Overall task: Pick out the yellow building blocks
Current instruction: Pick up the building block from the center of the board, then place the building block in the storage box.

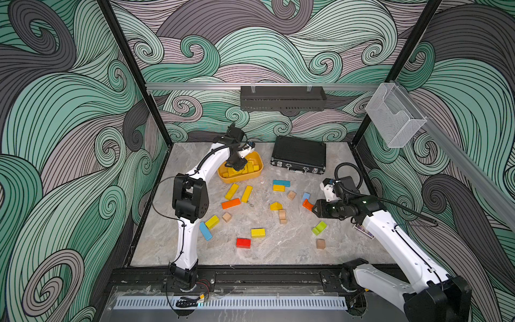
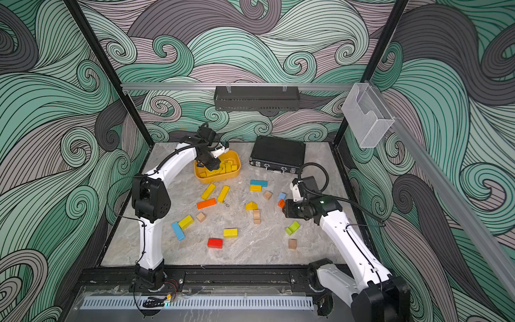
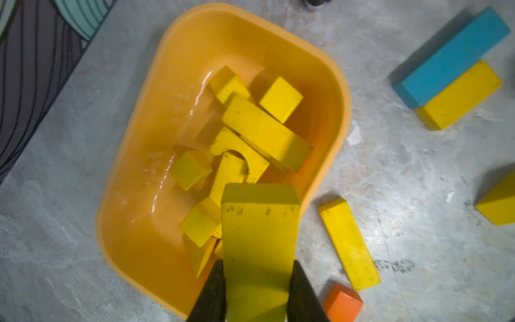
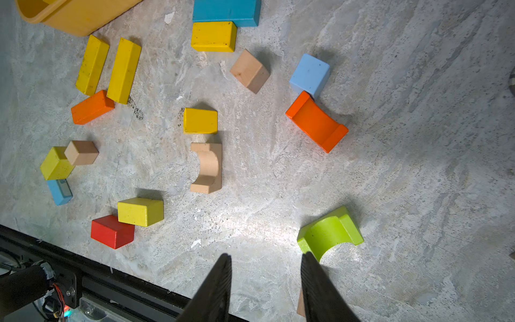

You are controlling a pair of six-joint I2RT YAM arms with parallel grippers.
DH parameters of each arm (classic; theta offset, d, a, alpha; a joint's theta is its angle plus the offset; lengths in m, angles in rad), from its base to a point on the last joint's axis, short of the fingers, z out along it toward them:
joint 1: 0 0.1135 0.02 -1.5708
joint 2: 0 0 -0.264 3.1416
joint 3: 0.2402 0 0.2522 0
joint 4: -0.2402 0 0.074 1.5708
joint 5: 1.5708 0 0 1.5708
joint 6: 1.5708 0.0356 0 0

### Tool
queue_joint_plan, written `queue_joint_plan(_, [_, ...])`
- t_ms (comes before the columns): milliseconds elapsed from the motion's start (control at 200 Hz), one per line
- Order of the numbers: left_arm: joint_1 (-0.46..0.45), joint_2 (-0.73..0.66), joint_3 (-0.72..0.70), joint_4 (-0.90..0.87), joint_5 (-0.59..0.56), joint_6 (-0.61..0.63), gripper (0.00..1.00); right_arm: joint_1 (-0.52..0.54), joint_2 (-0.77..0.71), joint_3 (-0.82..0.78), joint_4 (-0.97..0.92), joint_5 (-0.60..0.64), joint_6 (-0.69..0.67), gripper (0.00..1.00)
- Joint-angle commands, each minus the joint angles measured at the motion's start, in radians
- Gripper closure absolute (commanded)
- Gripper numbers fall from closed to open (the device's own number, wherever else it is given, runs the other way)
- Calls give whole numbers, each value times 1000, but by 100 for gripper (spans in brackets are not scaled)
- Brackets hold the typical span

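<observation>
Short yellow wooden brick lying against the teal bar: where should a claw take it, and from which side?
Come straight down from above and pinch the short yellow wooden brick across its two end faces. One long side lies flush against the long teal wooden bar, so there is no gap for the claw there. Both ends look free, and the brick lies flat.

A fenced robot test cell in a lab.

The left arm (image 1: 192, 239) and right arm (image 1: 395, 245), white with black joints and loose cables, are bolted to a black rail (image 1: 264, 278) well behind both pairs of jaws. Beneath the jaws lies a marble-print surface (image 1: 278, 251), boxed in by black frame posts (image 1: 131, 69) and walls (image 1: 278, 41) printed with green and grey swirls. Beyond the left jaws an aluminium bar (image 1: 195, 86) carries a black slotted tray (image 1: 282, 98). Above and past the right jaws a clear bin (image 1: 394, 117) hangs on a side rail (image 1: 459, 156).
</observation>
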Motion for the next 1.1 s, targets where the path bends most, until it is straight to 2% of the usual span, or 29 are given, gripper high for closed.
queue_joint_plan(0, [25,74,75,-12,-14,-51,91,31,10,-12,4,-6,25,57])
queue_joint_plan(310, [71,165,102,-2,-56,-68,88,116,51,-15,13,20,50,57])
queue_joint_plan(550, [88,189,98,-17,-49,-70,77,199,115,-2,41,33,69,56])
queue_joint_plan(645, [88,184,89,-20,-49,-67,65,228,141,11,53,34,72,56])
queue_joint_plan(720, [89,173,79,-23,-41,-66,49,248,163,25,66,35,74,56])
queue_joint_plan(776, [89,165,70,-25,-37,-66,42,265,181,33,76,38,76,56])
queue_joint_plan(891, [89,137,53,-22,-35,-66,37,296,238,64,97,26,75,56])
queue_joint_plan(1096, [90,52,8,-16,-33,-69,34,355,358,135,151,-23,82,56])
